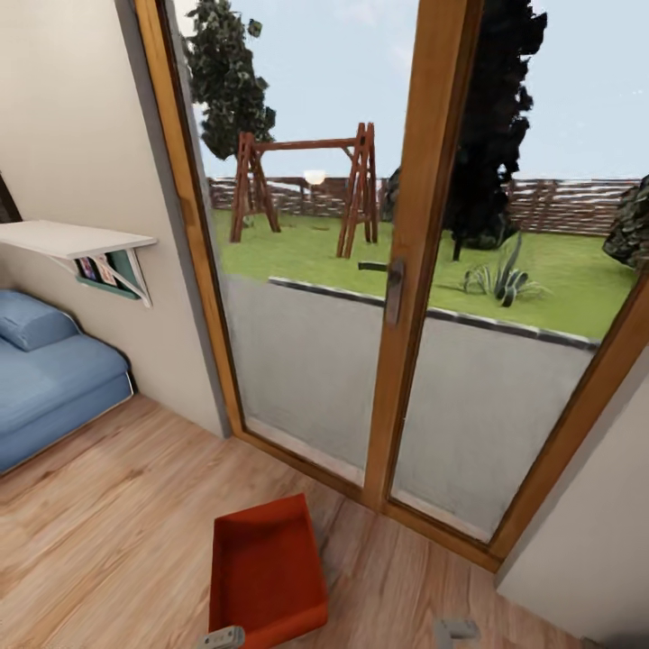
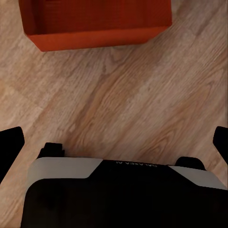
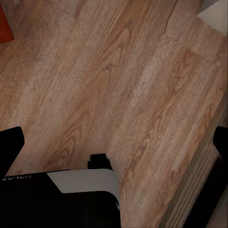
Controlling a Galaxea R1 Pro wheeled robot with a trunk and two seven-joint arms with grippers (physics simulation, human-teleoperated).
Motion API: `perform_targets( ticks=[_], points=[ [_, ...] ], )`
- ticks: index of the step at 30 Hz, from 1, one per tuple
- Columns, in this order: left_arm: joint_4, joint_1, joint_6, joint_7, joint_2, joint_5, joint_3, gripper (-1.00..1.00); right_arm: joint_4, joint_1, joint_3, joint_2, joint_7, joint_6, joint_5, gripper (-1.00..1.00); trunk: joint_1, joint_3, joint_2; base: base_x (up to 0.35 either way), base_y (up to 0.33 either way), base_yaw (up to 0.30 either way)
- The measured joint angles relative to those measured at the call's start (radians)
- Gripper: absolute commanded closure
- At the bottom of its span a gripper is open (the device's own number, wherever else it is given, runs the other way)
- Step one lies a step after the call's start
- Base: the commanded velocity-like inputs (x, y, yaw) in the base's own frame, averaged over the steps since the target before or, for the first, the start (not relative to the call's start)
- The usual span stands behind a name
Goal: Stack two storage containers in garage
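One red-orange storage container (image 1: 267,572) with no lid lies on the living room's light wood planks, just in front of the glass doors. In the left wrist view the same container (image 2: 95,23) is ahead of my left gripper (image 2: 115,135), which hangs open above bare planks with nothing between its fingers. My right gripper (image 3: 115,135) is also open over the wood floor, and a corner of the container (image 3: 4,26) shows off to its side. Grey tips of my left arm (image 1: 222,638) and right arm (image 1: 457,628) flank the container's near end. The garage is out of view.
Wood-framed glass doors (image 1: 424,270) with a handle (image 1: 394,288) stand straight ahead, with a garden beyond. A blue sofa (image 1: 54,379) and a white wall shelf (image 1: 77,239) are at the left. A beige wall (image 1: 595,541) closes the right. My dark base (image 2: 123,194) is below the grippers.
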Motion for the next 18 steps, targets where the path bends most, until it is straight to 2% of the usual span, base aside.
perform_targets(
  ticks=[12, 18],
  points=[
    [0.000, 0.000, 0.000, 0.000, 0.000, 0.000, 0.000, -1.00, 0.000, 0.000, 0.000, 0.001, 0.000, 0.000, 0.000, -1.00, 0.000, 0.000, 0.000, 0.211, -0.186, 0.251],
    [0.000, 0.000, 0.000, 0.000, 0.000, 0.001, 0.000, -1.00, 0.000, 0.000, 0.000, 0.000, 0.000, 0.000, 0.000, -1.00, 0.000, 0.000, 0.000, 0.062, -0.054, 0.250]
  ],
)
